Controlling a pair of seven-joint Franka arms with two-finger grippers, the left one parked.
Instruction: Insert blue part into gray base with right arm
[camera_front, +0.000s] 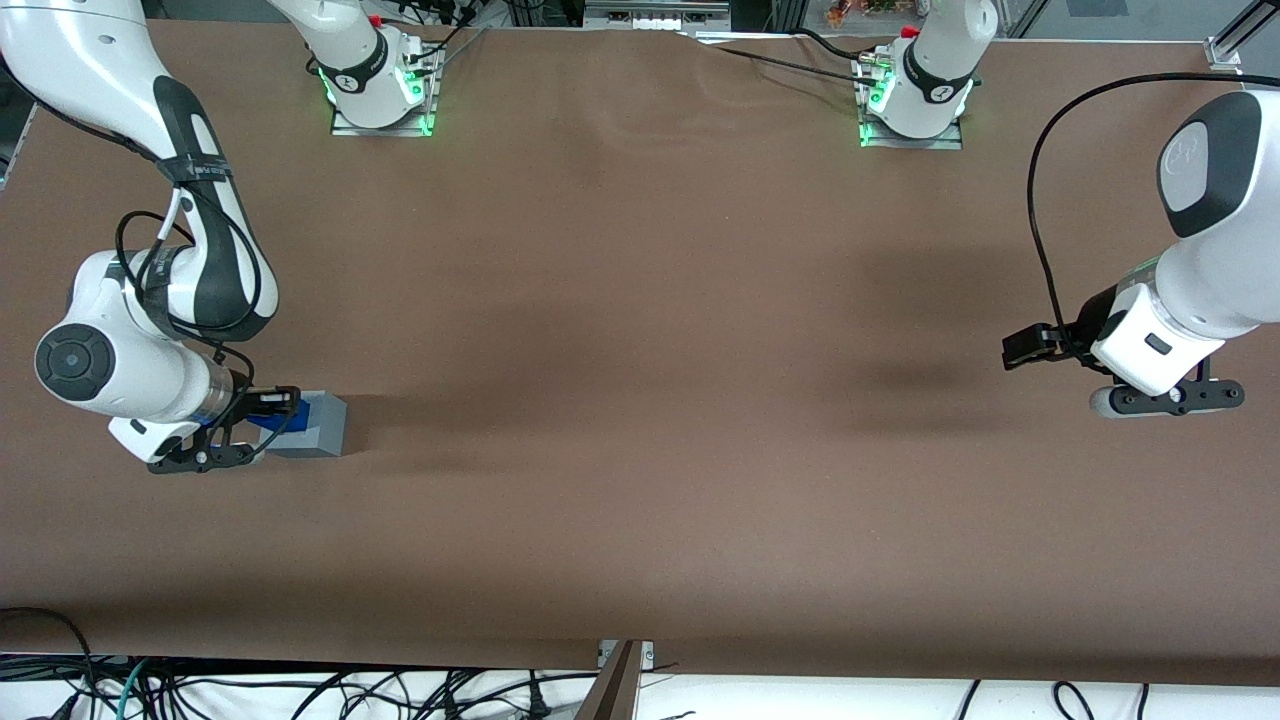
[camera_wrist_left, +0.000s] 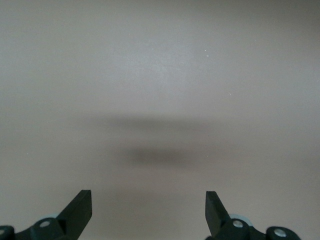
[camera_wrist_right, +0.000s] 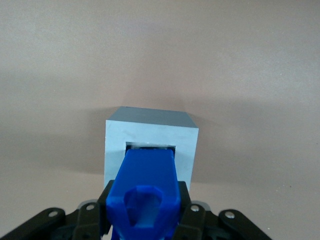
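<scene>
The gray base (camera_front: 318, 424) stands on the brown table at the working arm's end. The right arm's gripper (camera_front: 262, 415) is right beside it, shut on the blue part (camera_front: 275, 417). In the right wrist view the blue part (camera_wrist_right: 148, 185) sits between the black fingers (camera_wrist_right: 186, 202), and its tip reaches into the square recess in the facing side of the gray base (camera_wrist_right: 150, 135). The recess is almost filled by the blue part; a thin dark gap shows along one edge.
The brown table (camera_front: 640, 400) stretches toward the parked arm's end. Two arm bases with green lights (camera_front: 380, 85) stand at the table edge farthest from the front camera. Cables hang below the near edge (camera_front: 300, 690).
</scene>
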